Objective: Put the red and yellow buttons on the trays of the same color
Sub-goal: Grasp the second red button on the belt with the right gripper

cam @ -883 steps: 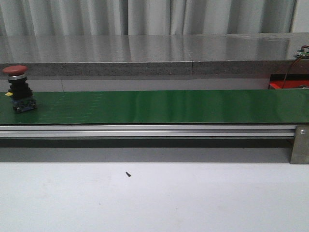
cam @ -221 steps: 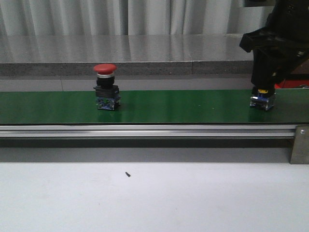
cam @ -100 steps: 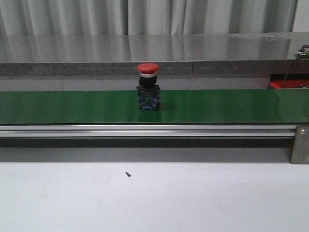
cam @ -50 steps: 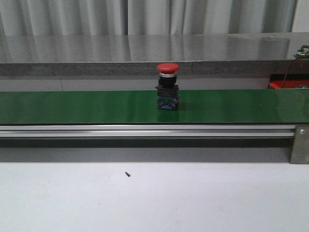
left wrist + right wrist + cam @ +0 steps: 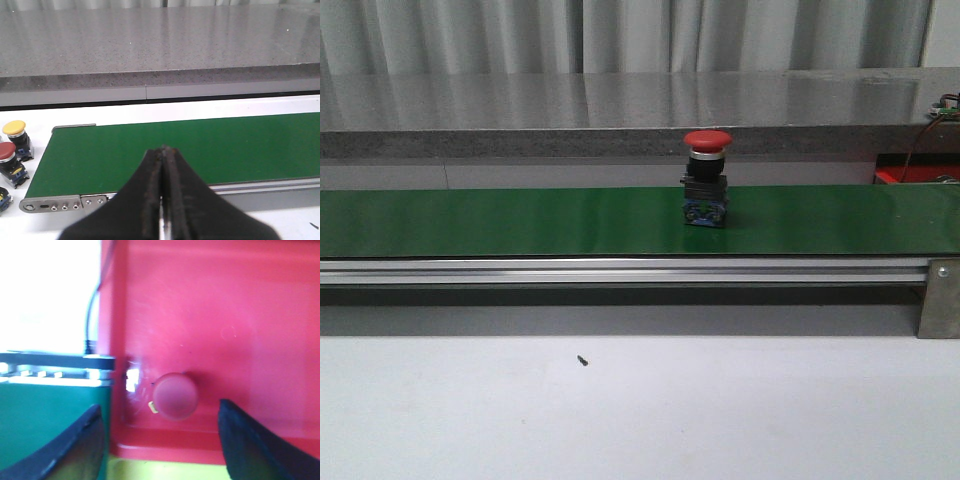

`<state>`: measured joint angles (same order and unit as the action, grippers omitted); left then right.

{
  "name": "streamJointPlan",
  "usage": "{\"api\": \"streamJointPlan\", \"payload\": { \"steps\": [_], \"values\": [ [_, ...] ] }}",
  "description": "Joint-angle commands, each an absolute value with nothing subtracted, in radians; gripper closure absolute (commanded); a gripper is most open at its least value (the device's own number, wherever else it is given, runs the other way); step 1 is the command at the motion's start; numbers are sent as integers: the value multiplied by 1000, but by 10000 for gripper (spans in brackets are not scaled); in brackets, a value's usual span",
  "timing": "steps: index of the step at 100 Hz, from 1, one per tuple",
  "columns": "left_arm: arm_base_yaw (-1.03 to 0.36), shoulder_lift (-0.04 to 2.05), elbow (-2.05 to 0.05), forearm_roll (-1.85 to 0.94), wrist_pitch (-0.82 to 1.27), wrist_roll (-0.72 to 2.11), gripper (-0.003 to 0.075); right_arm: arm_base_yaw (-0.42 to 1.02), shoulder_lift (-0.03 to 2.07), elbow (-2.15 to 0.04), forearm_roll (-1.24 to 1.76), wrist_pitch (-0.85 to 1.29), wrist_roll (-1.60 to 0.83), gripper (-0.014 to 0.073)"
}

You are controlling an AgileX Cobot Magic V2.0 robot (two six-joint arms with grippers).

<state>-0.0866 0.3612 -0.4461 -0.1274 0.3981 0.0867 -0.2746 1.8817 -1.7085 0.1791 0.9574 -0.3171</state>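
A red button (image 5: pixel 706 190) with a black body stands upright on the green belt (image 5: pixel 520 220), right of the middle. Neither gripper shows in the front view. My left gripper (image 5: pixel 163 150) is shut with nothing in it and hangs over the near edge of the belt (image 5: pixel 200 150). A yellow button (image 5: pixel 15 132) and a red button (image 5: pixel 8 156) stand off the belt's end. My right gripper (image 5: pixel 160 407) is open above the red tray (image 5: pixel 210 315). A red button (image 5: pixel 175 396) sits in that tray, free between the fingers. The yellow tray (image 5: pixel 165 471) shows as a strip.
A grey stone ledge (image 5: pixel 620 110) runs behind the belt. An aluminium rail (image 5: pixel 620 270) with a bracket (image 5: pixel 938 298) fronts it. A corner of the red tray (image 5: pixel 918 175) shows at the far right. The white table (image 5: pixel 640 410) lies in front, with a small dark speck (image 5: pixel 582 360).
The red button on the belt has travelled steadily to the right. The right arm, seen earlier over a button at the belt's right end, has left the front view.
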Motion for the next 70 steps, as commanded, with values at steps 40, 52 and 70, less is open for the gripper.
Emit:
{"api": "streamJointPlan", "payload": {
  "steps": [40,52,70],
  "values": [
    [-96,366,-471,-135,320,89,740,-219,1452,-1350,280,972,-470,100],
    [-96,366,-471,-135,320,89,740,-135,1441,-1325,280,975,-474,100],
    [-96,366,-471,-135,322,89,740,2,1466,-1323,279,908,-474,98]
  ]
}}
